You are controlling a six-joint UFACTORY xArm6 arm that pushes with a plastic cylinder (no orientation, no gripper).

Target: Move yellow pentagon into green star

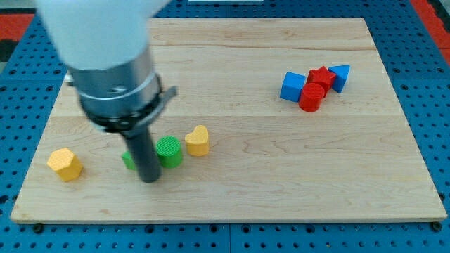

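Observation:
The yellow pentagon [65, 164] lies near the board's bottom left corner. A green block [129, 159], probably the green star, is mostly hidden behind my rod. My tip [149, 178] rests on the board just right of and below it, well to the right of the pentagon. A green cylinder [169, 151] stands just right of the rod. A yellow heart-shaped block [198, 140] sits right of the cylinder.
At the view's upper right lies a cluster: a blue cube [292, 86], a red cylinder [311, 97], a red star-like block [321, 76] and a blue block [339, 76]. The wooden board [281, 176] ends near the view's bottom at the blue pegboard.

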